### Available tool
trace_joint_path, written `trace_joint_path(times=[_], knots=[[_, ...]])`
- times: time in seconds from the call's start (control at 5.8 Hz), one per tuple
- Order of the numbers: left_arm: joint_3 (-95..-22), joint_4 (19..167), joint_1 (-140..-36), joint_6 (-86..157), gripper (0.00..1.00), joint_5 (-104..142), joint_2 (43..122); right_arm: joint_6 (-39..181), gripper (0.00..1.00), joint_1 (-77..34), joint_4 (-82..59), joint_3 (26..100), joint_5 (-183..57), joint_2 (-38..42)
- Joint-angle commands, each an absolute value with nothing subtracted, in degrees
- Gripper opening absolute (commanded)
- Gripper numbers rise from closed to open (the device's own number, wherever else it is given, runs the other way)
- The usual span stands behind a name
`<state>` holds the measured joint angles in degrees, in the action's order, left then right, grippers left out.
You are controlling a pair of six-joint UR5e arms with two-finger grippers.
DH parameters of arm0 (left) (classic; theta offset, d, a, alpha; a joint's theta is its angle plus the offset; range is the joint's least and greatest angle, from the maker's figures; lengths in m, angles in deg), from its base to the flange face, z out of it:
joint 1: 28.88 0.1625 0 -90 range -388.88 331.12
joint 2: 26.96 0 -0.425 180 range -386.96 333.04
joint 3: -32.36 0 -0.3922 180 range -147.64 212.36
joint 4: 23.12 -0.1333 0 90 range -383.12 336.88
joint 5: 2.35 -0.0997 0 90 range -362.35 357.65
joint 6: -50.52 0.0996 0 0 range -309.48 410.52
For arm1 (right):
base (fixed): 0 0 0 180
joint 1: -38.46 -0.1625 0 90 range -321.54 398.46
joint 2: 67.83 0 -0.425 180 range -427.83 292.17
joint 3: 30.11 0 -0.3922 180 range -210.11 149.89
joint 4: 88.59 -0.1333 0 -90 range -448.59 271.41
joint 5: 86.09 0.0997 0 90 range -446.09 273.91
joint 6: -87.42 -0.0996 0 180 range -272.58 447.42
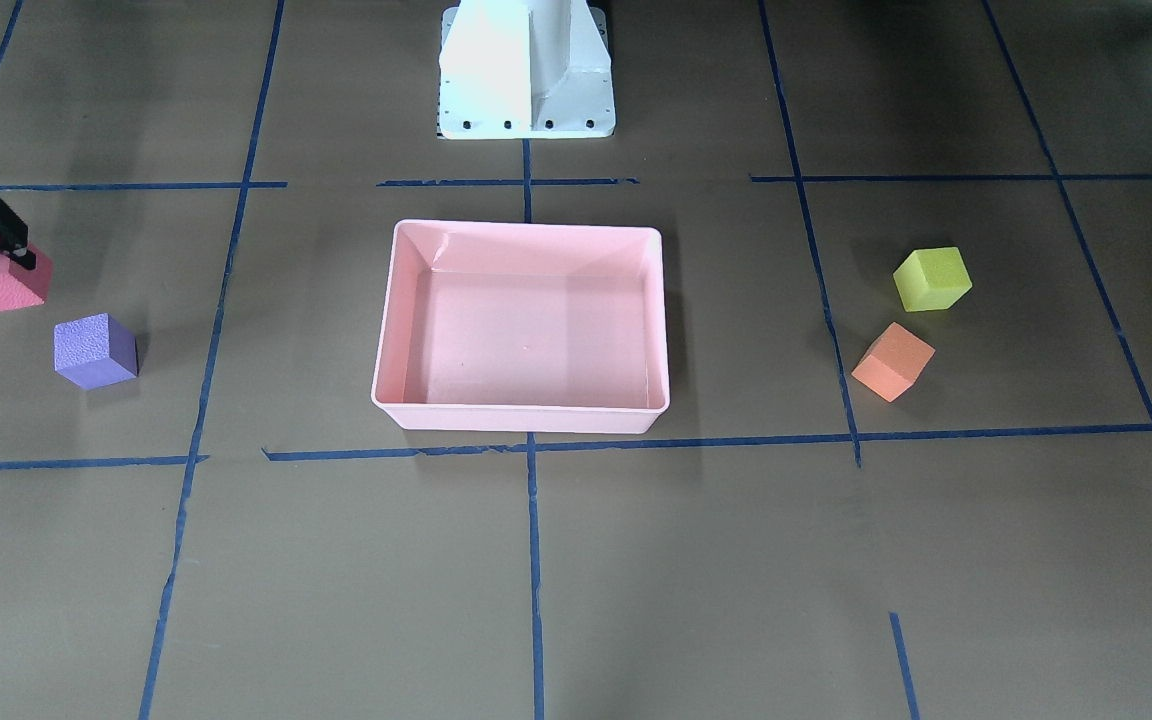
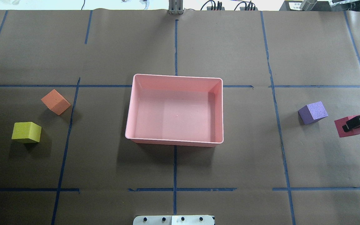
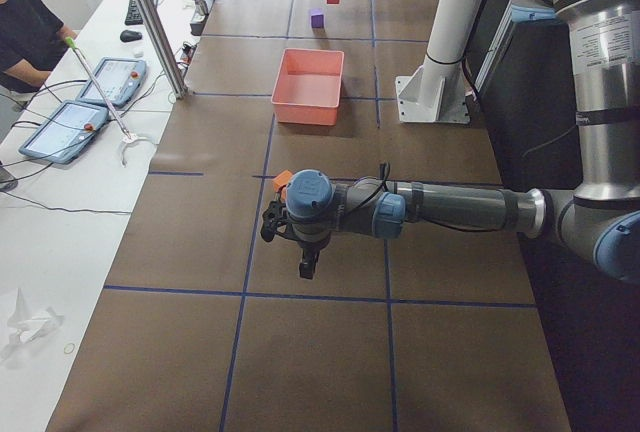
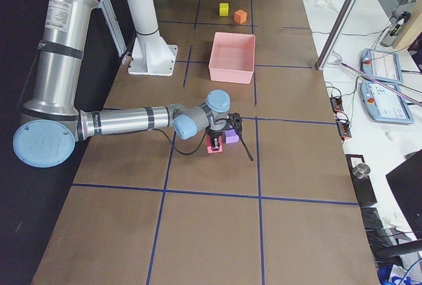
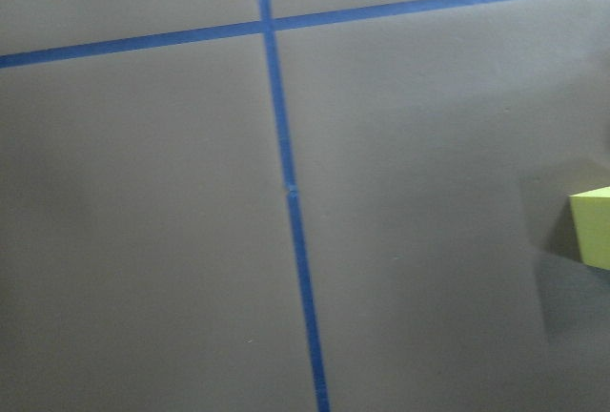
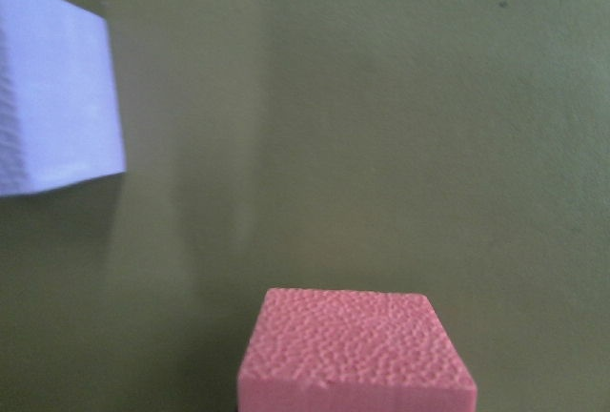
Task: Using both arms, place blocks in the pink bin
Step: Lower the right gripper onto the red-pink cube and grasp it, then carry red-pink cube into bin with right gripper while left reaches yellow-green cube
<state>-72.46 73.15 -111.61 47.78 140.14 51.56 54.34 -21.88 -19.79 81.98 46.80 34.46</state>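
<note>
The pink bin (image 2: 177, 75) sits at the table's middle with nothing in it. My right gripper (image 2: 345, 127) is shut on the red block (image 2: 352, 132), raised above the table; the right wrist view shows the red block (image 6: 353, 345) close below. The purple block (image 2: 313, 112) lies just beside it, toward the bin. The orange block (image 2: 55, 101) and yellow block (image 2: 26, 132) lie on the other side. My left gripper (image 3: 305, 264) hangs above the table near them; it is open. Its wrist view shows the yellow block (image 5: 593, 226) at the right edge.
The white pedestal base (image 1: 526, 70) stands behind the bin. Blue tape lines (image 2: 175, 168) mark a grid on the brown table cover. An operator (image 3: 25, 32) sits at a side bench with tablets (image 3: 70, 127).
</note>
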Motion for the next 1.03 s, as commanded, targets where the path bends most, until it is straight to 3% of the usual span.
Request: trace_joint_path(times=[0.0,0.34,0.69,0.86], knots=[[-71.9,80.5,-100.9,28.2,1.00,139.9,54.7,37.1,0.00,-20.8,-14.9,91.3,50.9,26.5],[-71.7,88.5,-90.7,4.7,1.00,135.0,56.9,14.5,0.01,-9.9,-14.7,90.0,45.4,11.9],[-70.7,92.2,-78.8,-9.4,1.00,124.7,59.7,5.4,0.02,-1.6,-9.3,84.3,34.4,-1.4],[-69.8,92.2,-78.5,-9.9,1.00,124.6,60.3,1.8,0.02,1.6,-8.2,80.1,29.4,-6.8]])
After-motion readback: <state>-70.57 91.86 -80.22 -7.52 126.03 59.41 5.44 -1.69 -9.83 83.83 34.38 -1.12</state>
